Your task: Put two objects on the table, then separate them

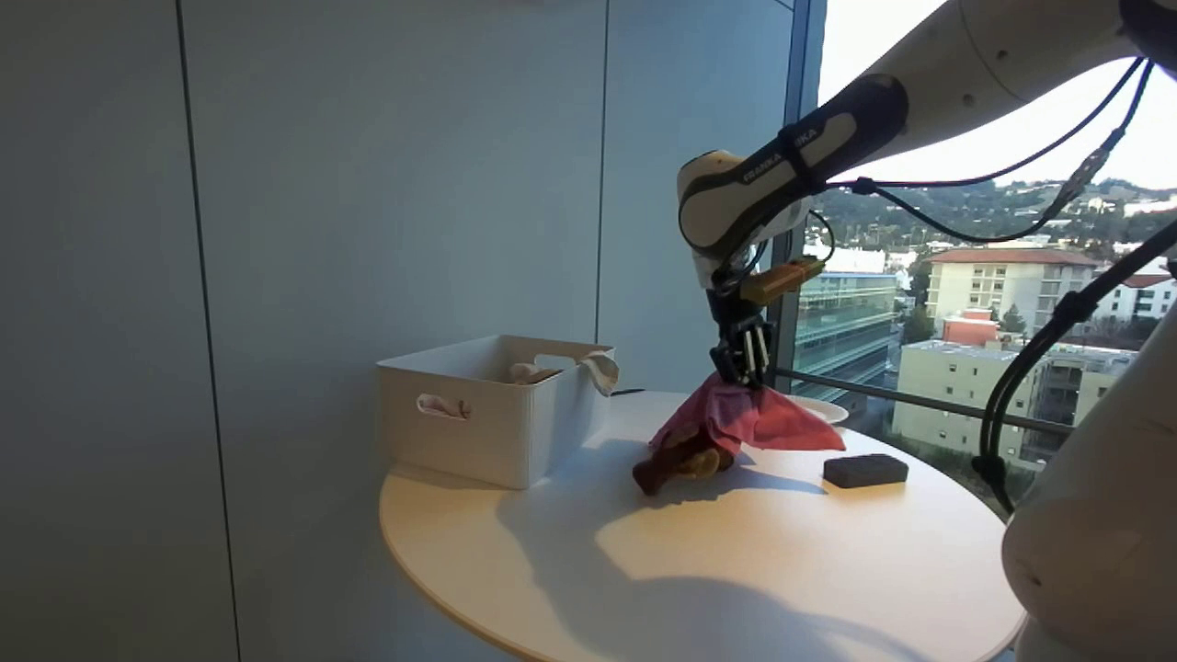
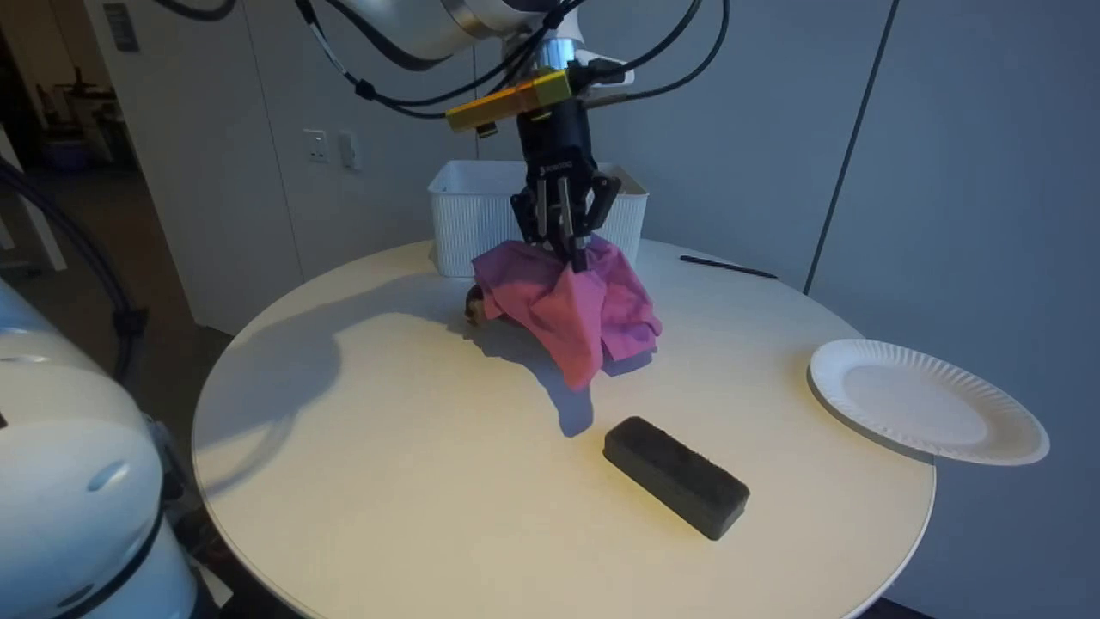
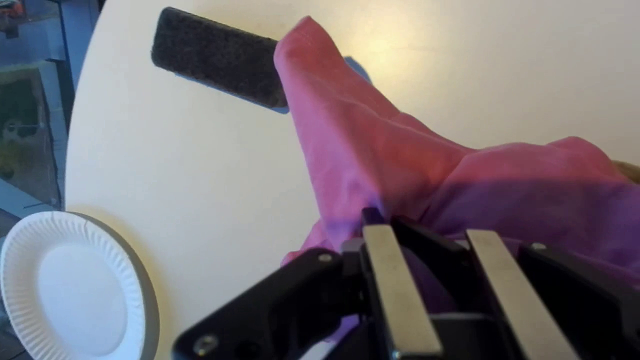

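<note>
My gripper [image 1: 743,379] points down over the round cream-white table [image 1: 782,588], its fingers shut on the pink-red cloth [image 1: 782,423]. From the fingertips the cloth spreads out in folds, and in an exterior view its free corner [image 2: 577,357] hangs above its own shadow. Below the cloth, the brown plush thing [image 1: 680,464] pokes out on the side toward the white box; most of it is covered. Whether the plush rests fully on the table, I cannot tell. In the wrist view the cloth [image 3: 345,125] fans out ahead of the gripper [image 3: 382,217], with a sliver of brown plush [image 3: 629,171] at the right edge.
A white box [image 2: 477,228] with cloth-like items inside stands by the wall, behind the gripper. A black block [image 2: 675,477] lies on the near part of the table. The paper plate [image 2: 919,408] overhangs the rim, and a thin black stick [image 2: 726,266] lies farther back.
</note>
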`<state>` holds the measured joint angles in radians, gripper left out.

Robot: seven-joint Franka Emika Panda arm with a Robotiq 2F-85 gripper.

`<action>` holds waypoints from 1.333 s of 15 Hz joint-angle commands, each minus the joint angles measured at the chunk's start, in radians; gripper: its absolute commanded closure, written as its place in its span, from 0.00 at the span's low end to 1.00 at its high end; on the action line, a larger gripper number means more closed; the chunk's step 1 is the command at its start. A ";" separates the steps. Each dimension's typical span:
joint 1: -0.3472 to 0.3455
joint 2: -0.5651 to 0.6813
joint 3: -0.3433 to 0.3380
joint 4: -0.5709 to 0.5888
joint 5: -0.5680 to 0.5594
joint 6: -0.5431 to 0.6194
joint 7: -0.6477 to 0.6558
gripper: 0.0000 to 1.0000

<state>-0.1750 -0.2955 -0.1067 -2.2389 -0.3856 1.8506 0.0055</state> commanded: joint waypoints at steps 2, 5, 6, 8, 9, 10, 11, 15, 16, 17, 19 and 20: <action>0.011 0.053 0.022 0.034 -0.095 0.181 0.048 0.97; 0.011 0.108 0.049 0.036 -0.229 0.324 0.072 0.97; 0.011 0.133 0.054 0.041 -0.279 0.367 0.081 0.97; 0.024 0.199 0.037 0.081 -0.163 0.363 0.148 0.97; 0.016 0.212 0.033 0.067 -0.183 0.431 0.205 0.64; 0.009 0.219 0.030 0.056 -0.194 0.483 0.253 0.63; 0.020 0.186 0.034 0.031 -0.205 0.419 0.182 0.83; 0.018 0.222 0.021 0.040 -0.204 0.469 0.239 0.63; 0.018 0.222 0.021 0.042 -0.204 0.469 0.241 0.63; 0.018 0.222 0.021 0.044 -0.204 0.469 0.243 0.63; 0.018 0.222 0.021 0.046 -0.204 0.469 0.245 0.63; 0.018 0.222 0.021 0.046 -0.204 0.469 0.245 0.38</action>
<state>-0.1674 -0.0730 -0.0750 -2.1950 -0.5903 2.3220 0.2526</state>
